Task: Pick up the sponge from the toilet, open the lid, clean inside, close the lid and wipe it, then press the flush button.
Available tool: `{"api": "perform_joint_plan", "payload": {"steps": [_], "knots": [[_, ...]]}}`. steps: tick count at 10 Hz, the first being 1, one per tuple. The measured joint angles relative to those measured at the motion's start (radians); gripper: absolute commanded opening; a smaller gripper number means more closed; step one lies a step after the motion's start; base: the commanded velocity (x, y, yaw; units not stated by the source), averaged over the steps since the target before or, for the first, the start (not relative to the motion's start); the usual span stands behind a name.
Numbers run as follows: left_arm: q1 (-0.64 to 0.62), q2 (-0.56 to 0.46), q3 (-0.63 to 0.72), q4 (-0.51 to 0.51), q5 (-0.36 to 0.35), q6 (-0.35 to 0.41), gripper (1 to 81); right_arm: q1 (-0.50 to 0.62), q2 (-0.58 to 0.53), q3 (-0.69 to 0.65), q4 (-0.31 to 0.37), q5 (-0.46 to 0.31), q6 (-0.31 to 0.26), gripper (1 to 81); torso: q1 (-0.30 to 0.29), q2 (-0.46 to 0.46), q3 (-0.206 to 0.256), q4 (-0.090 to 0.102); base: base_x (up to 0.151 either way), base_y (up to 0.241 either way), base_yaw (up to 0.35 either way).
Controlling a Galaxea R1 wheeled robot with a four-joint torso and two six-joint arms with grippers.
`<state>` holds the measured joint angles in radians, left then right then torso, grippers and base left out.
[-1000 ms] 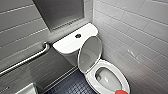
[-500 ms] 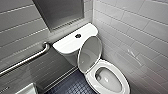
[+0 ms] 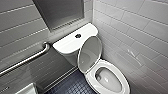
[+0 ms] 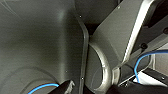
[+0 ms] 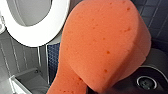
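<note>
The toilet [image 3: 108,78] sits at the lower right of the head view, tight against the tiled wall [image 3: 140,32], with dark floor [image 3: 72,87] open on its left below a grab rail [image 3: 27,60]. The lid [image 3: 88,53] stands raised, and the flush button [image 3: 78,36] is above it. The right claw [image 5: 100,87] grips the sponge [image 5: 105,42] over the floor near the seat rim. Whether the left claw [image 4: 96,88] is open or closed cannot be told.

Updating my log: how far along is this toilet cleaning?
Done: the orange-red oblong sponge is picked up, and the white oval plastic lid stands open on the white glossy ceramic toilet. In hand: the sponge hangs beside the toilet's rim, over the dark blue tiled floor; whether the inside is cleaned, I cannot tell. Left: closing and wiping the lid, pressing the small dark round flush button.
</note>
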<state>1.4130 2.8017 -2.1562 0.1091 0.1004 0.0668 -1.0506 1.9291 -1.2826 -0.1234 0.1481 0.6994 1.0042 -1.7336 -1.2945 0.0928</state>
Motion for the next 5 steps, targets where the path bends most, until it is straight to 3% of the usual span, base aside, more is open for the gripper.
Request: {"api": "perform_joint_plan", "payload": {"steps": [4, 5], "knots": [[0.0, 0.0, 0.0, 0.0, -0.001, 0.0, 81.1, 0.19, 0.027, 0.04, -0.005, -0.185, 0.0, 1.0, 0.0, 0.0, 0.0, 0.0, 0.0, 0.0, 0.0], [0.0, 0.0, 0.0, 0.0, -0.003, 0.0, 81.1, 0.253, 0.053, 0.047, -0.009, -0.271, 0.001, 1.0, 0.0, 0.0, 0.0, 0.0, 0.0, 0.0, 0.0]]}}
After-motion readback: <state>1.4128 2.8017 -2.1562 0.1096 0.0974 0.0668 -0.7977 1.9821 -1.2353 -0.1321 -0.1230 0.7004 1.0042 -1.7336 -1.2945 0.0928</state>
